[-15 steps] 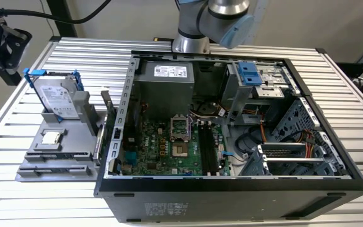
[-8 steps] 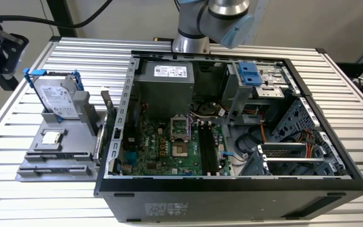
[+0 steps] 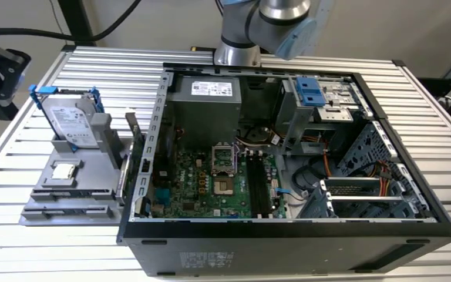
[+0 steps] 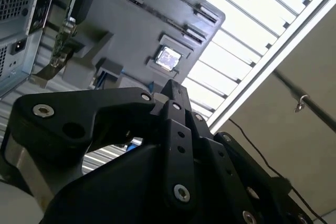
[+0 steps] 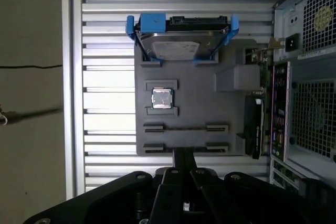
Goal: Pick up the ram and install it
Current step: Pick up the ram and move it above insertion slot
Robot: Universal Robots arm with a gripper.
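Ram (image 5: 185,127): thin dark strip, edge-on, slotted between two ribbed clips low on the flat grey plastic tray (image 5: 199,103), centre of the first wrist view. Just below, matte black gripper (image 5: 184,153), fingers pressed together, holding nothing, clear of it. Higher on the tray, small square silver chip (image 5: 162,98) and blue-framed metallic hard drive (image 5: 181,43).

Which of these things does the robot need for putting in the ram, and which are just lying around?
For the job: long, thin dark ram stick at the grey holder tray's edge; black gripper; long black motherboard slots in the open computer case.

Just lying about: silver hard drive in its blue frame; small square silver chip.
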